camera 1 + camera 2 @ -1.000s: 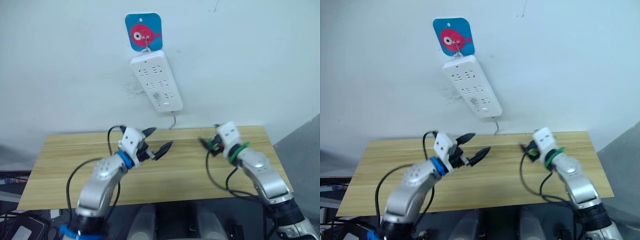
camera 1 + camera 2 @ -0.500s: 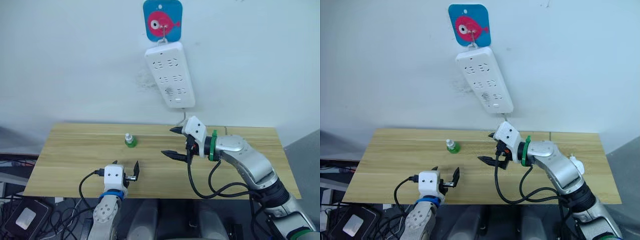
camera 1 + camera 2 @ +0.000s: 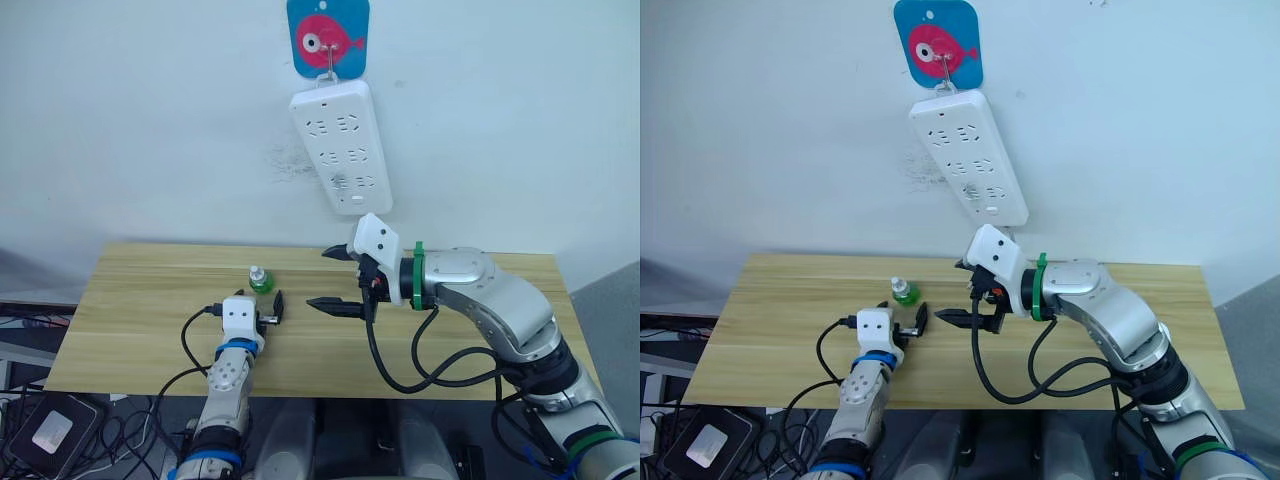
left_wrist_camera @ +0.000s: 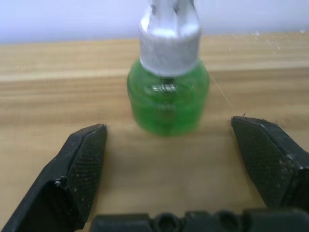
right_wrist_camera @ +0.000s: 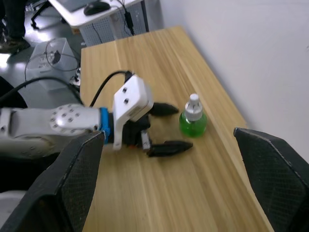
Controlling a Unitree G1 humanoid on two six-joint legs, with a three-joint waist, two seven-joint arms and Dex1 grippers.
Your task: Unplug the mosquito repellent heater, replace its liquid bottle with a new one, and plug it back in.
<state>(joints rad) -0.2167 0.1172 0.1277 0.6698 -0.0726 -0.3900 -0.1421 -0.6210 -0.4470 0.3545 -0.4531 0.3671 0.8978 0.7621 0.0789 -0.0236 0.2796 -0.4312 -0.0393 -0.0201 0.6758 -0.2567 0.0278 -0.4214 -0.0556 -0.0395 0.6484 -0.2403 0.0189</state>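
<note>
Hanging on the white wall above the counter (image 3: 140, 300): a white power strip (image 3: 341, 148), tilted, hooked under a blue card with a pink fish (image 3: 328, 36); sockets all sitting bare, no readable lettering on strip or card. Trailing black cables (image 3: 400, 370) off both arms over the counter's front edge.

Standing upright toward the back of the wooden counter: the new one (image 3: 260, 281), a small green bottle with a white cap, no label legible. Nothing lying between it and the left end effector (image 3: 272, 309), which is hovering just in front of the bottle, fingers (image 4: 79, 159) spread wide to either side and touching nothing. Reaching in above the counter's middle, well apart from the bottle: the right end effector (image 3: 335, 278), fingers gaping wide, gripping nothing.
</note>
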